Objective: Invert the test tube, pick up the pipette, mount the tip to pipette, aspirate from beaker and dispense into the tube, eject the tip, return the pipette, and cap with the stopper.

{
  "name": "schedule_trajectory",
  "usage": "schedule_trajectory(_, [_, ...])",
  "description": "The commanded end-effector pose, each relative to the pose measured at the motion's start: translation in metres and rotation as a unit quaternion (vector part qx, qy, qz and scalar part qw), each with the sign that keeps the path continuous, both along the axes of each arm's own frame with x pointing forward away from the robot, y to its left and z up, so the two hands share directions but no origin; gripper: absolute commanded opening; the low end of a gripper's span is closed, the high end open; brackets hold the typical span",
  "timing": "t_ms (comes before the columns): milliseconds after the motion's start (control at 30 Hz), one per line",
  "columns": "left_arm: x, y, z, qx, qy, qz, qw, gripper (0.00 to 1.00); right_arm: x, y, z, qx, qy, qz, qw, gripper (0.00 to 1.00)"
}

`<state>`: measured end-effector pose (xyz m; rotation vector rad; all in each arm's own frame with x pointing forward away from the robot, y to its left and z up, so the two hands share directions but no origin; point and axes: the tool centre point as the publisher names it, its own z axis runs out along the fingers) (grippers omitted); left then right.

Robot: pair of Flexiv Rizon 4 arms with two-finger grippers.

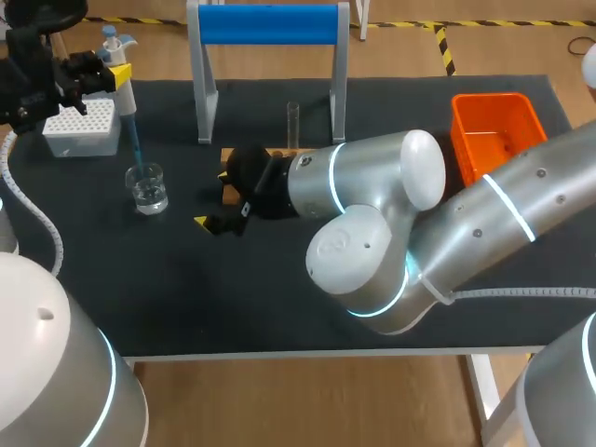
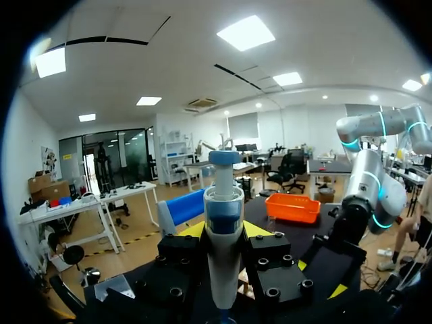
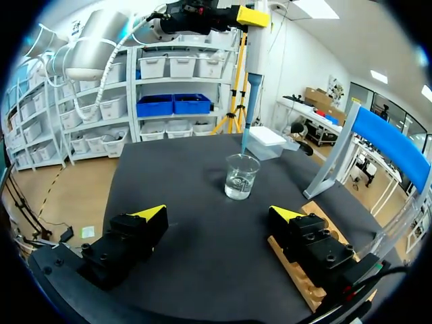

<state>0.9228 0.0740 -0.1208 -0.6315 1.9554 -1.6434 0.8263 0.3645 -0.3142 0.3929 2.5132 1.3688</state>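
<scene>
The left gripper (image 1: 116, 74) held the pipette (image 1: 126, 98) clamped, tip at the beaker's (image 1: 147, 189) mouth, probably to draw liquid. The right gripper (image 3: 217, 214) stood wide open, empty.

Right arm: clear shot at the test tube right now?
Likely yes: right end effector is open beside the rack, test tube stands exposed nearby, left end effector holds the pipette over the beaker.

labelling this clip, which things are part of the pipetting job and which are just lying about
In the job: pipette, beaker, test tube, tip box.
Lying about: blue-barred frame, orange bin (perhaps for spent tips).
</scene>
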Motion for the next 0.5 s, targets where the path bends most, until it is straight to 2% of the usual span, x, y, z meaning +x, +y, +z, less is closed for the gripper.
schedule_trajectory(33, [0.003, -0.002, -0.012, -0.008, -0.010, 0.006, 1.000, 0.00, 0.000, 0.000, -0.001, 0.001, 0.000, 0.000, 1.000, 1.00])
schedule_trajectory(300, [0.006, 0.001, -0.024, -0.012, -0.010, 0.011, 1.000, 0.00, 0.000, 0.000, -0.001, 0.001, 0.000, 0.000, 1.000, 1.00])
schedule_trajectory(500, [0.008, 0.000, -0.033, 0.003, -0.016, 0.015, 1.000, 0.00, 0.000, 0.000, -0.001, 0.001, 0.000, 0.000, 1.000, 1.00])
